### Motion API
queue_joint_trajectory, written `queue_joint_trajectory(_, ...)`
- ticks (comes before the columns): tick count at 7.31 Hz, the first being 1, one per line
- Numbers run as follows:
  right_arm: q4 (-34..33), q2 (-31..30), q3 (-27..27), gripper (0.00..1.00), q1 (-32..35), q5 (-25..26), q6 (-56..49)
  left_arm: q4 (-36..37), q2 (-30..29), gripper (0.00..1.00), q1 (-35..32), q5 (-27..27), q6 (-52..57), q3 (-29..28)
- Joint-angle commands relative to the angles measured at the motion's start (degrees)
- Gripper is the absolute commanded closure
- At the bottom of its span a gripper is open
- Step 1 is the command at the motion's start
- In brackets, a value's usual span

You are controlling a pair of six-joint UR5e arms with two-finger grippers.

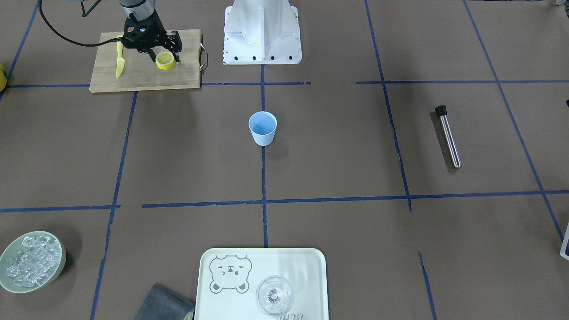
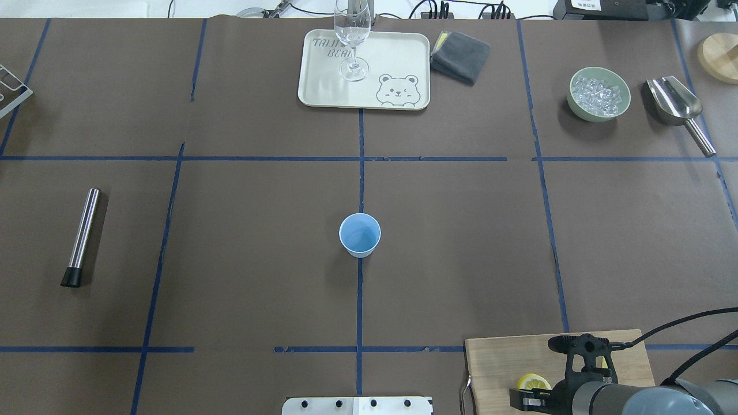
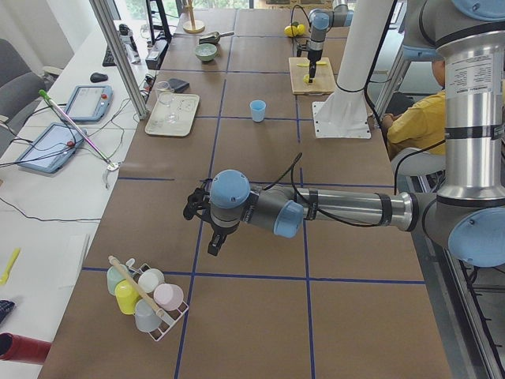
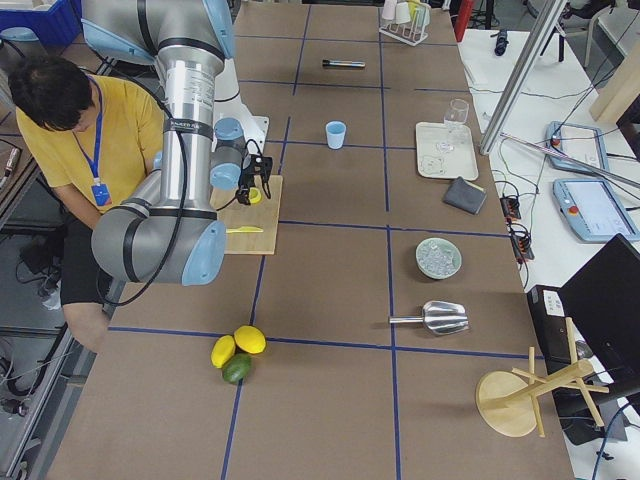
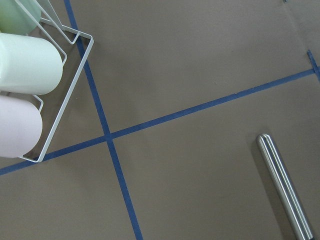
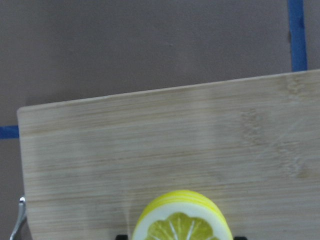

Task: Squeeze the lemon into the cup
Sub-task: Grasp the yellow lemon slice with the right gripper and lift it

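Brown paper covered the long table (image 1: 338, 146), and blue tape lines (image 1: 263, 178) cut it into big boxes. At the table's side sat a person in a yellow shirt (image 4: 90, 130), and tablets lay on a white desk on the other side. The light-blue cup (image 1: 262, 128) stood upright by itself in the middle, on a blue line, well apart from everything else. Far from it, the lemon (image 1: 165, 59) sat on a wooden board (image 1: 142, 78) beside a yellow knife (image 1: 119, 62). The right gripper (image 1: 165, 57) hung over the lemon with its two fingers apart, one on each side and very close; I could not tell if they touched it. A shiny rod (image 1: 448, 138) with a black end lay off to one side. A clear glass (image 1: 274, 295) stood on a tray (image 1: 302, 262) with a bear on it, near a green bowl (image 1: 63, 255) of ice. A grey cloth (image 1: 164, 304) was cut off at the edge. The left gripper (image 3: 191, 209) floated near a rack of cups (image 3: 146, 296), its fingers wide apart.
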State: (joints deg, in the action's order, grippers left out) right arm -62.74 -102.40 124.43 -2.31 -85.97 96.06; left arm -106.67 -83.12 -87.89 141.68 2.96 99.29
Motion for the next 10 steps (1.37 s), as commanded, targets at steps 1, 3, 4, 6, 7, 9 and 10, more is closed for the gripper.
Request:
queue_joint_trajectory(1,-0.02,0.01,0.02,0.51,0.81,-0.07,0.0,-0.03,0.41,0.0,0.0,0.0,0.03,0.38)
queue_joint_trajectory(3,-0.02,-0.16,0.63,0.56,2.65,-0.07,0.0,-0.03,0.5,0.0,0.0,0.0,0.03,0.38)
queue_joint_trajectory(4,-0.02,-0.51,1.59,0.56,3.18,0.02,0.0,-0.03,0.5,0.0,0.0,0.0,0.03,0.46)
queue_joint_trajectory(6,-0.02,-0.69,2.21,0.56,3.36,0.19,0.0,-0.03,0.5,0.0,0.0,0.0,0.03,0.38)
queue_joint_trajectory(7,-0.1,-0.95,2.48,0.56,3.36,0.37,0.0,-0.03,0.5,0.0,0.0,0.0,0.03,0.46)
queue_joint_trajectory(9,-0.11,-2.35,4.31,0.55,3.36,0.37,0.0,-0.03,0.41,0.0,0.0,0.0,0.03,0.46)
queue_joint_trajectory(10,-0.11,-3.67,5.2,0.54,3.36,0.46,0.0,-0.03,0.5,0.0,0.0,0.09,0.12,0.47)
